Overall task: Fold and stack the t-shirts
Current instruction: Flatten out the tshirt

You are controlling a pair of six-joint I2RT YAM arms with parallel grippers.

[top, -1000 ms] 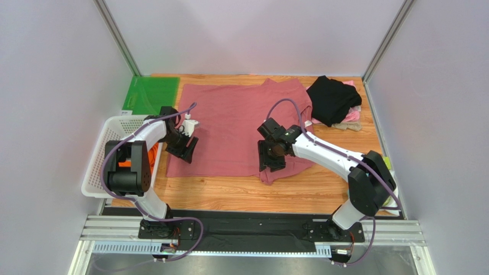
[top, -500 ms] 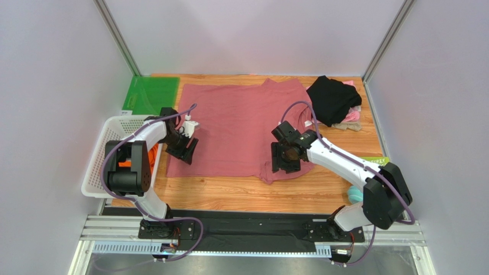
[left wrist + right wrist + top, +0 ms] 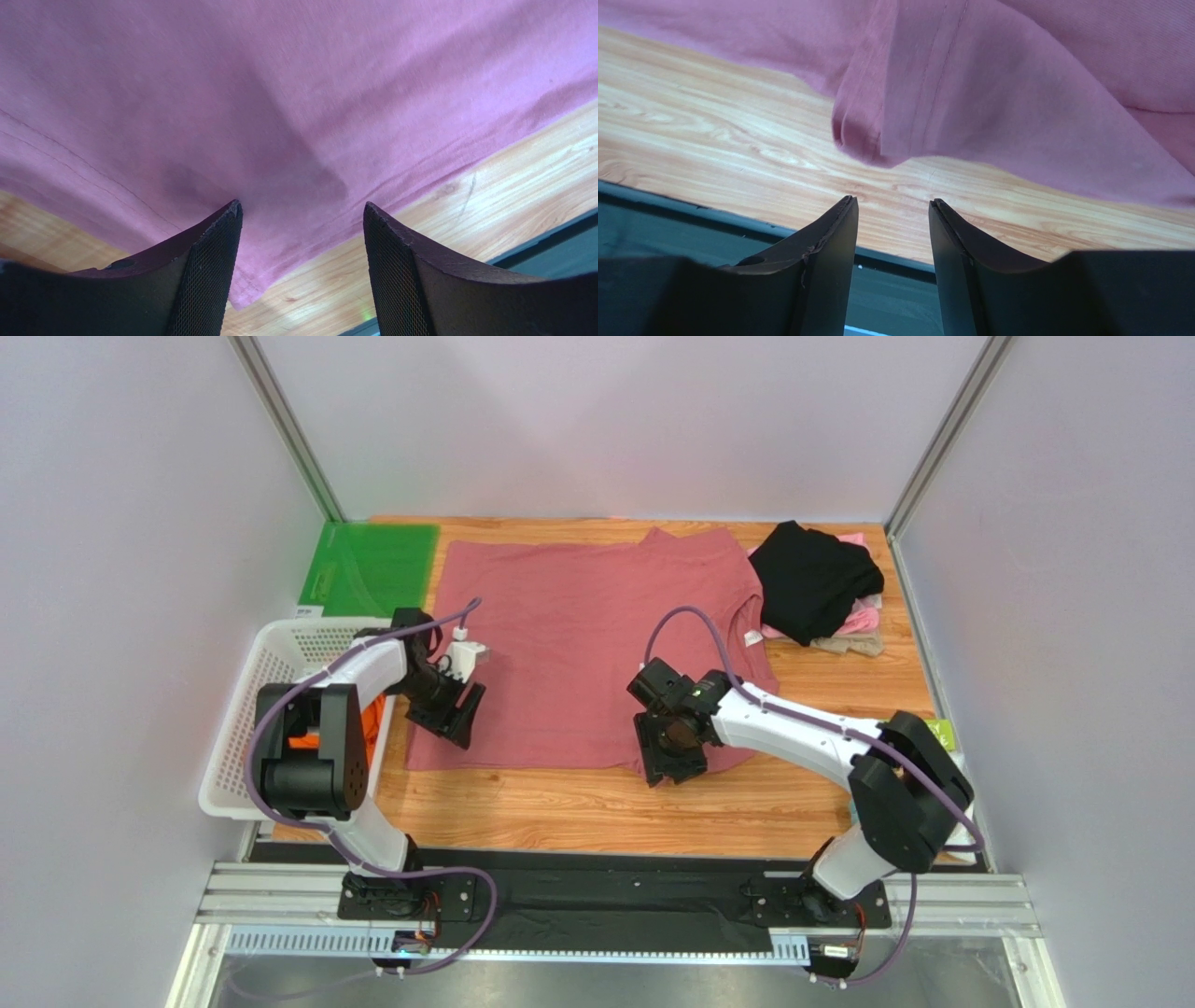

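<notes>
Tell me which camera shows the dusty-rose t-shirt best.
Top external: it shows the whole dusty-rose t-shirt spread out. The left wrist view shows only its near hem corner; the right wrist view shows only a bunched fold at its near edge.

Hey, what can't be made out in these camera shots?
Top view: the orange cloth in the white plastic mesh basket is mostly covered by the left arm.
Top view: the pale pink cloth shows only an edge under the crumpled black t-shirt.
Wrist views: the large dusty-rose t-shirt is cut off by the frame edges; whether the left claw or the right claw touches it is unclear.
</notes>
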